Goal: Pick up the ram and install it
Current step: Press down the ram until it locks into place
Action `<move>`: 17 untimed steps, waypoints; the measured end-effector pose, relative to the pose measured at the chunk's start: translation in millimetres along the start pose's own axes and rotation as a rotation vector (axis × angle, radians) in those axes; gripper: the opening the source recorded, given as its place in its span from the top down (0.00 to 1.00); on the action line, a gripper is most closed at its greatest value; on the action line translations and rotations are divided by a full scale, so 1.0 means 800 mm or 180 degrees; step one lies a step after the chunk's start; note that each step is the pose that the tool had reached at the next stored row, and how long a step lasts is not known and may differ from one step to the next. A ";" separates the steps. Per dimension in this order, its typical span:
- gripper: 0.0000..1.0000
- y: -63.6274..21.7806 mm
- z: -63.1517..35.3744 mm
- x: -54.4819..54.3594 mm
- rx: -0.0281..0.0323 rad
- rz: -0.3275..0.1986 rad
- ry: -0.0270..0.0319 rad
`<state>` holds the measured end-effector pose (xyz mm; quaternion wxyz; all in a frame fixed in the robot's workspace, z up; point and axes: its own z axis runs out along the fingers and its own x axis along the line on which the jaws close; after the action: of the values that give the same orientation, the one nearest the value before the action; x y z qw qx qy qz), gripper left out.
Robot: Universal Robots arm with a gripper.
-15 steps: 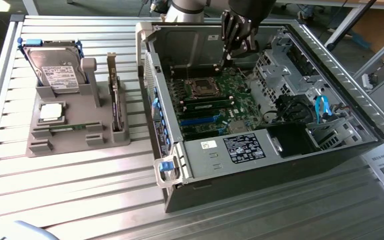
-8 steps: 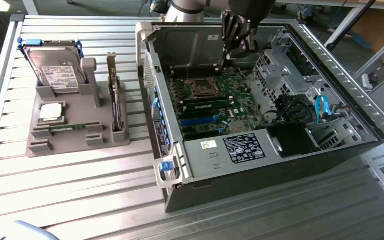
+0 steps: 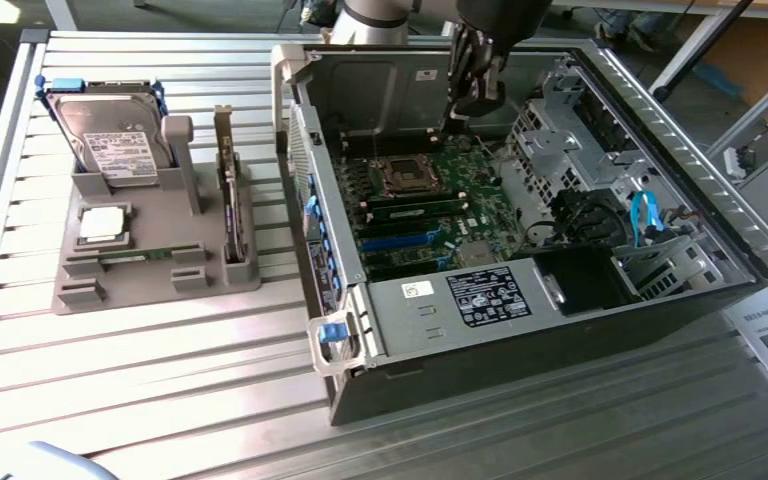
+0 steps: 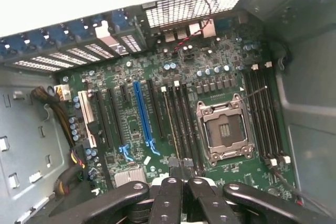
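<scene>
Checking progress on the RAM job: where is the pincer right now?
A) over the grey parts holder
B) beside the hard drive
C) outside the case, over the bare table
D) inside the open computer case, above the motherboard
D: the pincer hangs inside the open computer case, above the green motherboard.

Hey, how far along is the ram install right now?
The gripper, shut, hangs inside the open case just above the memory slots beside the CPU socket. Whether it holds the ram I cannot tell. One green stick seems to lie in the grey holder, so seating looks unfinished.
</scene>
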<state>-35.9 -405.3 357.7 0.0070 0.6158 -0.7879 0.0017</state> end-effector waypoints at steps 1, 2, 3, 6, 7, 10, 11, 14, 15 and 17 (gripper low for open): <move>0.90 0.000 0.000 0.000 0.0000 0.0036 0.0000; 0.90 0.000 0.000 0.000 -0.0001 0.0113 -0.0001; 0.90 0.000 0.000 0.000 -0.0002 0.0145 -0.0001; 0.90 0.000 0.000 0.000 -0.0003 0.0251 -0.0002; 0.90 0.000 0.000 0.000 -0.0004 0.0287 -0.0002; 0.90 0.000 0.000 0.000 -0.0005 0.0395 -0.0002; 0.90 0.000 0.001 0.000 -0.0006 0.0431 -0.0003; 0.90 0.000 0.001 0.000 -0.0007 0.0543 -0.0003; 0.90 0.000 0.001 0.000 -0.0008 0.0581 -0.0003; 0.90 0.000 0.001 0.000 -0.0009 0.0657 -0.0004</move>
<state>-35.9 -405.3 357.0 0.0072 0.5313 -0.8471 0.0010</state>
